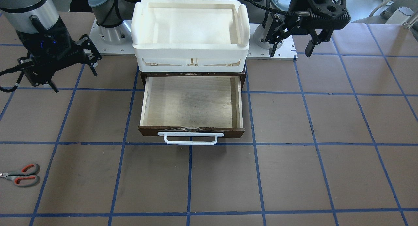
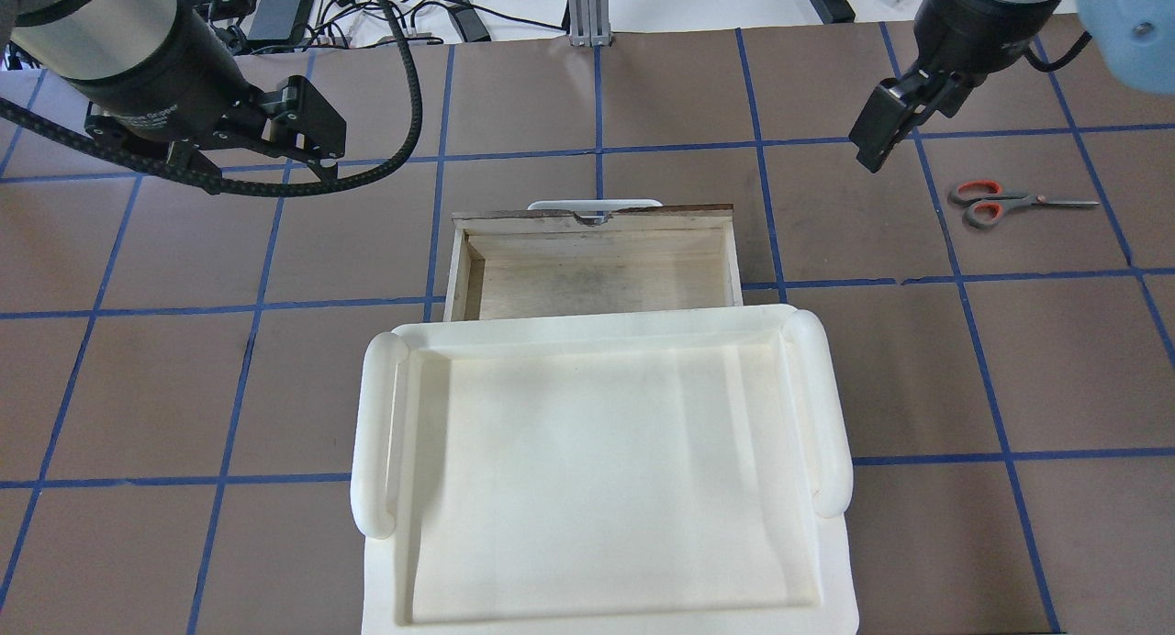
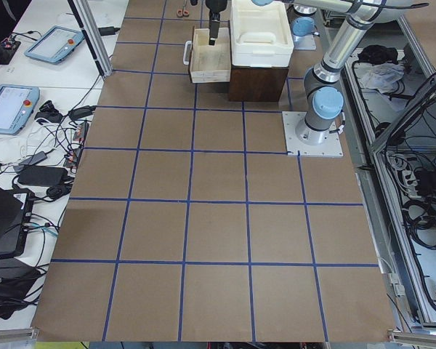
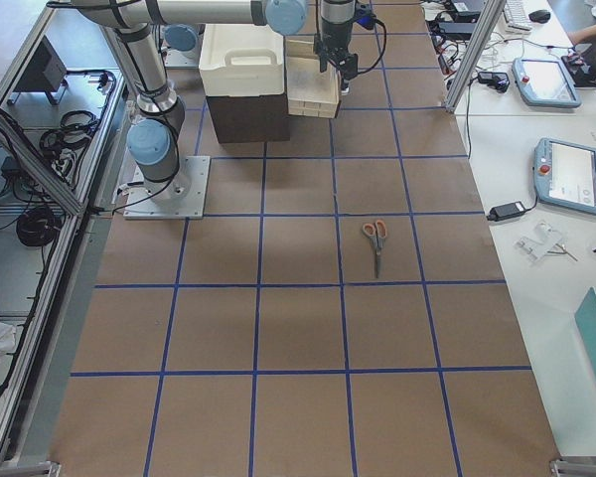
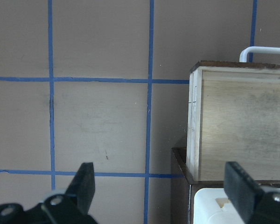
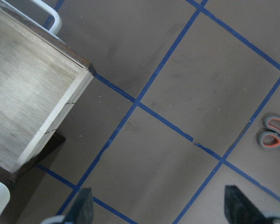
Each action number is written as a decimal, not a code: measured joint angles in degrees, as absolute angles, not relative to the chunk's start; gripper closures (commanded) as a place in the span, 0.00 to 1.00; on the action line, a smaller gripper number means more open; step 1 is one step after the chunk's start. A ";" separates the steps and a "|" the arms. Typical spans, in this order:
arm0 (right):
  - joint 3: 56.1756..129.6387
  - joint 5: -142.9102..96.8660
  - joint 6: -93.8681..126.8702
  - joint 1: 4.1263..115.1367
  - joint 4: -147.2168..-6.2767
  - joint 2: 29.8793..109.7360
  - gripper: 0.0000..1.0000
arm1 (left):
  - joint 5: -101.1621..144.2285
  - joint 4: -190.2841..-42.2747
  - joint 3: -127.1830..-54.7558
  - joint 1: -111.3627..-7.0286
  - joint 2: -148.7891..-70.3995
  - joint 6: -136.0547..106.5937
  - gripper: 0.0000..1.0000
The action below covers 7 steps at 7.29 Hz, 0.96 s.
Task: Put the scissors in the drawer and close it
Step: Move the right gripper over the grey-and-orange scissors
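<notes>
As read from the facing view, noted scissors (image 1: 23, 175) flat on surface (image 1: 294, 173) on the right arm's side, well apart from drawer (image 1: 145, 102), pulled open to receive them, with right end effector (image 1: 74, 79) released, empty, seemingly the nearer for pickup, and left end effector (image 1: 290, 53) likewise spread, idle.

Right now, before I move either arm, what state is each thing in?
drawer: pulled open, empty.
scissors: blades shut, lying flat on the table, outside the drawer.
left gripper: open, empty.
right gripper: open, empty.
white tray: empty, on top of the cabinet.
</notes>
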<state>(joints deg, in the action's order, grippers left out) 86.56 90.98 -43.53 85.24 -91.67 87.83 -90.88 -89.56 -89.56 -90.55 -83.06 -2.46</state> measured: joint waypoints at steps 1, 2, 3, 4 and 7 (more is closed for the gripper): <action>86.57 91.07 -50.82 83.18 -92.40 87.05 0.00 | -90.88 -89.56 -89.56 -90.54 -83.06 -2.46 0.00; 86.57 91.20 -56.85 81.28 -93.23 86.08 0.01 | -90.88 -89.56 -89.56 -90.53 -83.06 -2.46 0.00; 86.57 91.40 -63.45 79.28 -94.76 84.63 0.01 | -90.88 -89.56 -89.56 -90.53 -83.06 -2.46 0.00; 86.57 91.61 -70.05 77.29 -96.59 82.76 0.01 | -90.88 -89.56 -89.56 -90.53 -83.06 -2.46 0.00; 86.49 91.81 -85.84 71.50 -103.37 76.14 0.02 | -90.92 -89.56 -89.56 -90.53 -83.06 -2.46 0.00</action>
